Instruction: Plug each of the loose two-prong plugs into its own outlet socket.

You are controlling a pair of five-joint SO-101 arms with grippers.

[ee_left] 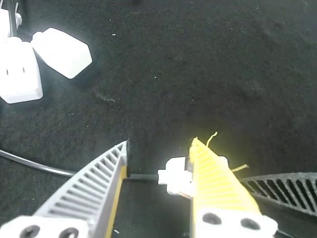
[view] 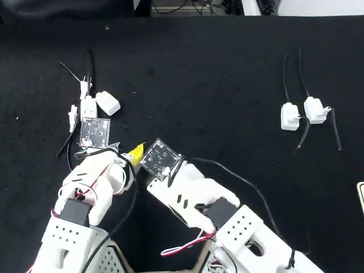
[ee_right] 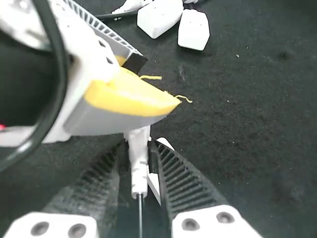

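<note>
Bright even light, soft shadows, mild glare

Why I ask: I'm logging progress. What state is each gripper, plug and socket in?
left gripper: open
right gripper: shut on the plug
plug: held, not plugged in
socket: slots empty

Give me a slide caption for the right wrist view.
Right tool clamps a white plug beneath a yellow finger; two white blocks lie beyond.
</note>
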